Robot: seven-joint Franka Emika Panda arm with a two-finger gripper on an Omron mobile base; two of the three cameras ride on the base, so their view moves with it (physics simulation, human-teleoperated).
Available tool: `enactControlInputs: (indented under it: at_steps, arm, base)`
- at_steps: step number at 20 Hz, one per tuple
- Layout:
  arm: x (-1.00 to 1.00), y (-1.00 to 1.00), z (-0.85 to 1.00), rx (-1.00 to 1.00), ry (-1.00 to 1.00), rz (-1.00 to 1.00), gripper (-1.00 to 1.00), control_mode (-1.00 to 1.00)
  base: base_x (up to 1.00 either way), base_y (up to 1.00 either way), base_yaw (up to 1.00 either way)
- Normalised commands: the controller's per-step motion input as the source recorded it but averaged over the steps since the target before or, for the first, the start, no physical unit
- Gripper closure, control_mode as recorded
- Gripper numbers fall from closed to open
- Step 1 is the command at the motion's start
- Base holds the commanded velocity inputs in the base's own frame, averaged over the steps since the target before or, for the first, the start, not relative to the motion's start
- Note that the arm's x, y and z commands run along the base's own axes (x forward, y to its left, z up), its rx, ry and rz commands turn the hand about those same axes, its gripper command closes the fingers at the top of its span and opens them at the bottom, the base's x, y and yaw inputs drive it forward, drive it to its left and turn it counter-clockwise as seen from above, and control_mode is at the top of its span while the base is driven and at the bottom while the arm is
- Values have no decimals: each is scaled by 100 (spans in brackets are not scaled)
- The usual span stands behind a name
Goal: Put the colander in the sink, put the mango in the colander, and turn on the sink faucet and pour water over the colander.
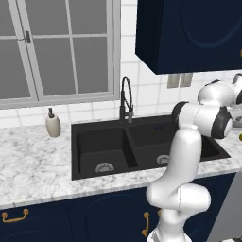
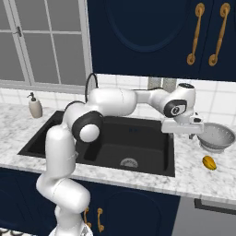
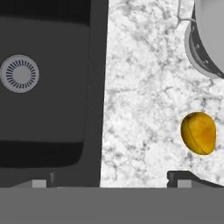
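While the left base view shows the black sink (image 1: 142,146) under its faucet (image 1: 125,101), the right base view shows the gripper (image 2: 183,126) above the counter (image 2: 193,175), beside the colander (image 2: 216,136) and mango (image 2: 209,162). In the hand view, the jaws stand spread, pinching nothing.

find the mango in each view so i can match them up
left base view: can't make it out.
right base view: mango on the counter, lower right, in front of the colander.
hand view: mango right of centre, below the colander.
Shared landmark: the colander.
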Motion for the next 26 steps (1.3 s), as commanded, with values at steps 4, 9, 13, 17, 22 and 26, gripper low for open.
enactControlInputs:
  at_steps: [4,9,13,17,22,26]
  arm:
    - [2,-5,-1,-8,-10,0,-100,-100]
    - [19,-7,0,-7,-7,0,-100,-100]
    - [27,-23,0,-2,-3,0,-100,-100]
    - [46,-38,0,0,0,0,-100,-100]
    - [35,-43,-4,0,0,0,-100,-100]
    - [33,-40,-4,0,0,0,-100,-100]
  base:
    - [0,0,0]
    - [0,0,0]
    - [0,0,0]
    - [0,0,0]
    - [0,0,0]
    - [0,0,0]
